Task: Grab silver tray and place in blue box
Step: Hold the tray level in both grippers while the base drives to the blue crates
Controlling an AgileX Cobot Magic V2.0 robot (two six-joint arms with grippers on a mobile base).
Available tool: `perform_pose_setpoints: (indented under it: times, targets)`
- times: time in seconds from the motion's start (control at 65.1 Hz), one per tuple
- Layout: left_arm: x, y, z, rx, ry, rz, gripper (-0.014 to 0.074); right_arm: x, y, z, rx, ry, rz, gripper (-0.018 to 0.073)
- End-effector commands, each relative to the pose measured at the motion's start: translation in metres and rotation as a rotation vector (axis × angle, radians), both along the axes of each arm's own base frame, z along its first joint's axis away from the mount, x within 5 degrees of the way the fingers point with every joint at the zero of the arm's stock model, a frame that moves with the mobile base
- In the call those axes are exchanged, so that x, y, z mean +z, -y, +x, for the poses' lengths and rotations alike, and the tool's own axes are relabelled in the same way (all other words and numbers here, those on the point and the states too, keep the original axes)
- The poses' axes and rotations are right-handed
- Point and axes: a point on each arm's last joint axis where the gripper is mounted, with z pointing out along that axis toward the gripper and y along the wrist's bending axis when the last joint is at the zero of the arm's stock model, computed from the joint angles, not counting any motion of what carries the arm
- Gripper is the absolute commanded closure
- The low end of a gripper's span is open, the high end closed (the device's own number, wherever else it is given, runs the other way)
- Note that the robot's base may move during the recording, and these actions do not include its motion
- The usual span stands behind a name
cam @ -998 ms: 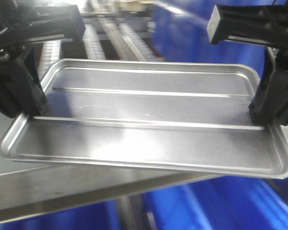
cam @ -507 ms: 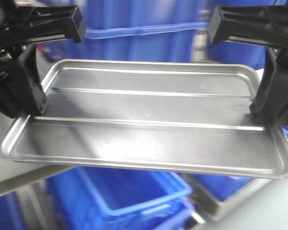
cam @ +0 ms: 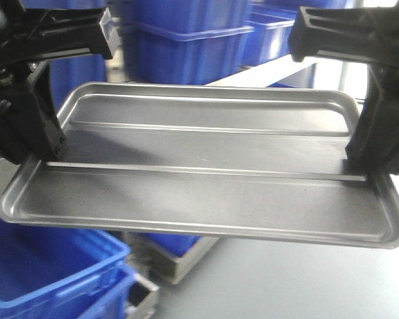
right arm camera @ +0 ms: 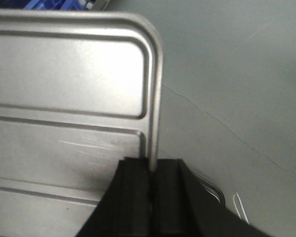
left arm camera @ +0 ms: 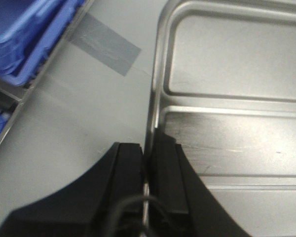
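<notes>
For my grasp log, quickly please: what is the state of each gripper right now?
Left gripper: closed on the left rim of the shiny silver rectangular metal tray.
Right gripper: closed on the right rim of the same tray.

Smooth grey floor [left arm camera: 79, 123]. Bears a flat strip of grey tape [left arm camera: 106, 44], a thin crack [right arm camera: 212, 118], and metal frames [cam: 179, 256] holding blue crates [cam: 46, 266].

Shiny silver tray [cam: 206, 193], bright blue box [cam: 53, 260]

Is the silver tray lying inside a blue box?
No, the silver tray is held up over bare grey floor.
</notes>
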Motion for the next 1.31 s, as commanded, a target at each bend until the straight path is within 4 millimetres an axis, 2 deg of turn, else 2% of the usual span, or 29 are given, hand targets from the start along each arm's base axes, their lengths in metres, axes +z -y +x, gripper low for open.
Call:
perform_pose_setpoints:
  times: [0.0, 1.29]
  targets:
    - [0.0164, -0.002, 0.0025, -0.001, 0.062, -0.031, 0.0604, 0.0146, 0.0028, 0.0021, 0.022, 0.07, -0.002, 0.0489]
    - [0.0164, -0.002, 0.0025, -0.001, 0.062, -0.031, 0.0604, 0.0146, 0.0028, 0.0021, 0.022, 0.07, -0.002, 0.0489]
